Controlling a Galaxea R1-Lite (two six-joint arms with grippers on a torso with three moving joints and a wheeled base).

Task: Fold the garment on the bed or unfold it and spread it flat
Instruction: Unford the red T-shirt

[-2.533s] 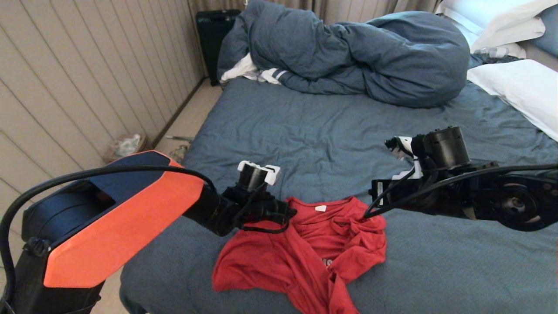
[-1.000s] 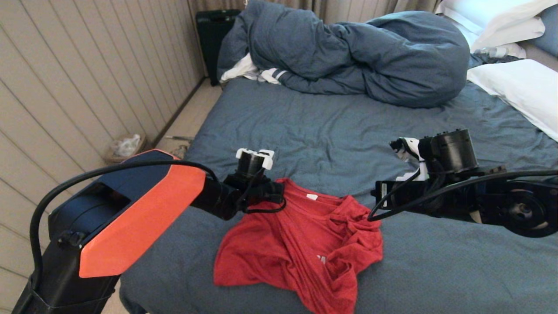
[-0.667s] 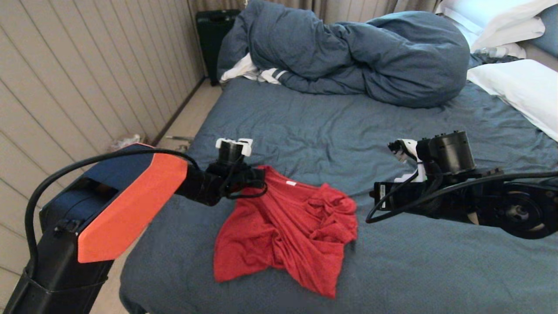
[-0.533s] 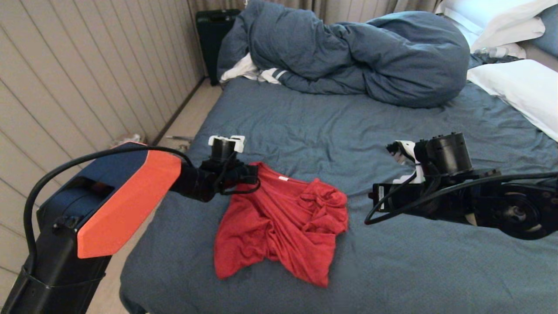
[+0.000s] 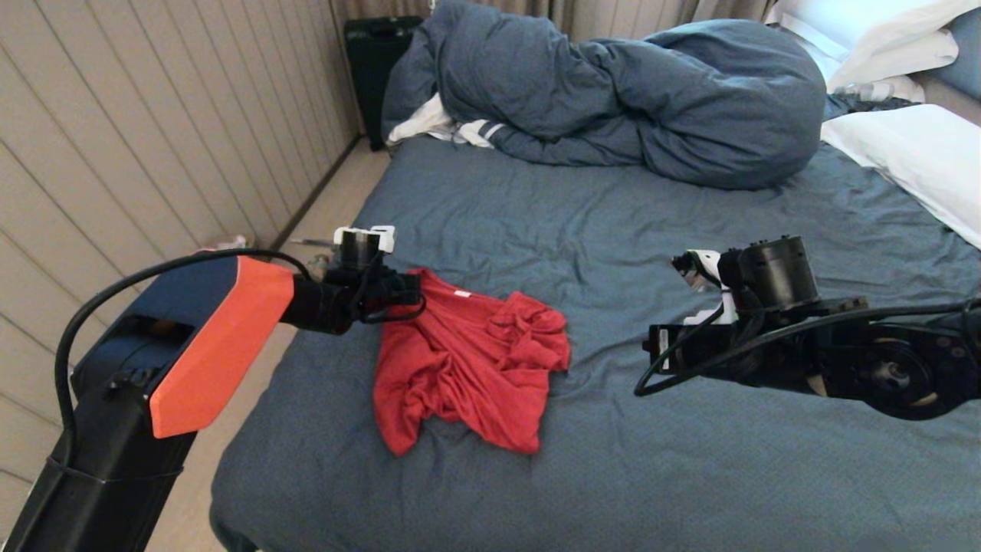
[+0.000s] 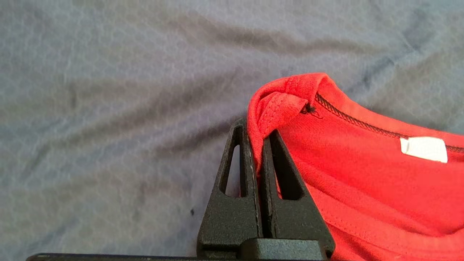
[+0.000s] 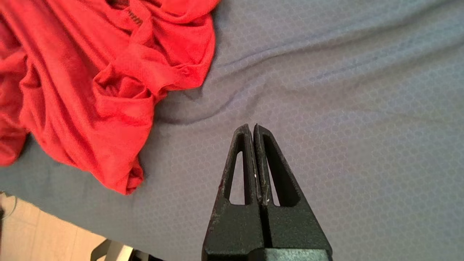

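Note:
The garment (image 5: 467,368), a crumpled red T-shirt, lies bunched on the bed (image 5: 613,222) near its left edge. My left gripper (image 5: 418,287) is shut on the garment's collar edge; the left wrist view shows the red cloth (image 6: 362,174) pinched in my left gripper (image 6: 255,130), with a white neck label (image 6: 423,149) close by. My right gripper (image 5: 647,356) hovers to the right of the shirt, apart from it. In the right wrist view my right gripper (image 7: 252,126) is shut and empty over the blue sheet, the garment (image 7: 90,83) off to one side.
A bunched dark blue-grey duvet (image 5: 613,92) fills the far end of the bed, a white striped cloth (image 5: 452,126) peeping from under it. White pillows (image 5: 912,161) lie far right. A panelled wall (image 5: 138,130) and strip of floor (image 5: 329,207) run along the bed's left edge.
My left gripper has dragged the garment by its collar leftward and away across the bed. The shirt has slid clear of my right gripper, which has stayed almost still.

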